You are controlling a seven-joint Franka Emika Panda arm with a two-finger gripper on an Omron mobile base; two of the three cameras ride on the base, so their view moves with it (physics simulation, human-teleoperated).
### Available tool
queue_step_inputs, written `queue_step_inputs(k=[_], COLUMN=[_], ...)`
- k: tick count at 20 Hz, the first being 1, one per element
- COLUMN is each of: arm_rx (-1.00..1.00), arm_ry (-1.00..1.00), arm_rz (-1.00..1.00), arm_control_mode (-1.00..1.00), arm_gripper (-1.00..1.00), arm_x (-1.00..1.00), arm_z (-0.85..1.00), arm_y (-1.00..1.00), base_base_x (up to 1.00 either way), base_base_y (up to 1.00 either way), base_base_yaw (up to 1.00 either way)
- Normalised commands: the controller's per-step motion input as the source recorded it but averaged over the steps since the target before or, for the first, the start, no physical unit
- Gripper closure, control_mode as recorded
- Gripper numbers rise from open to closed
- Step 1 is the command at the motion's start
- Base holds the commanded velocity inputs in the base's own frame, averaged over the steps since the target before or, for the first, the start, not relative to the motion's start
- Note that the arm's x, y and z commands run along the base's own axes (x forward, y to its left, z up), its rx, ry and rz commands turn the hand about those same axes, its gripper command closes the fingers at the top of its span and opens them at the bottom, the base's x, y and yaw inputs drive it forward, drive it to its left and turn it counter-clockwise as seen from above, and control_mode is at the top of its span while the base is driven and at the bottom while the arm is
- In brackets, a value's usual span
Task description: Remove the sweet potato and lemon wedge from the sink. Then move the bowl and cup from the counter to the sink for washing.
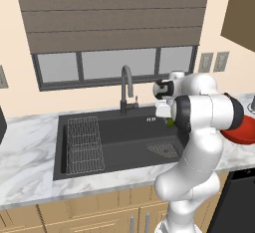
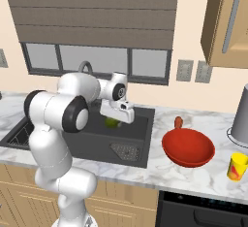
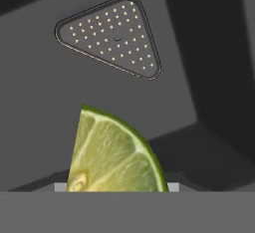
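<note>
Hanging above the sink [image 2: 140,160], the lemon wedge [image 3: 112,152] is held between the partly closed gripper [image 2: 113,122] fingers.

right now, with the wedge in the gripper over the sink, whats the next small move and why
Probably swing right toward the bare counter beside the bowl. The gripper looks closed on the lemon wedge, which hangs over the sink with the drain grate below it. The sweet potato already lies on the counter behind the bowl, so setting the wedge down there seems next.
</note>
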Motion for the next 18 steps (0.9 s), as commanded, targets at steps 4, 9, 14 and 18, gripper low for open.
queue_step_inputs(k=[4, 9, 14, 18], arm_rx=[0.0, 0.0, 0.0, 0.0], arm_ry=[0.08, 0.09, 0.11, 0.1], arm_rz=[0.0, 0.0, 0.0, 0.0], arm_control_mode=[-1.0, -1.0, -1.0, -1.0], arm_gripper=[1.0, 1.0, 1.0, 1.0], arm_x=[-0.35, -0.37, -0.37, -0.4], arm_z=[0.19, 0.16, 0.16, 0.14], arm_y=[-0.34, -0.3, -0.29, -0.21], base_base_x=[0.0, 0.0, 0.0, 0.0], base_base_y=[0.0, 0.0, 0.0, 0.0], base_base_yaw=[0.0, 0.0, 0.0, 0.0])
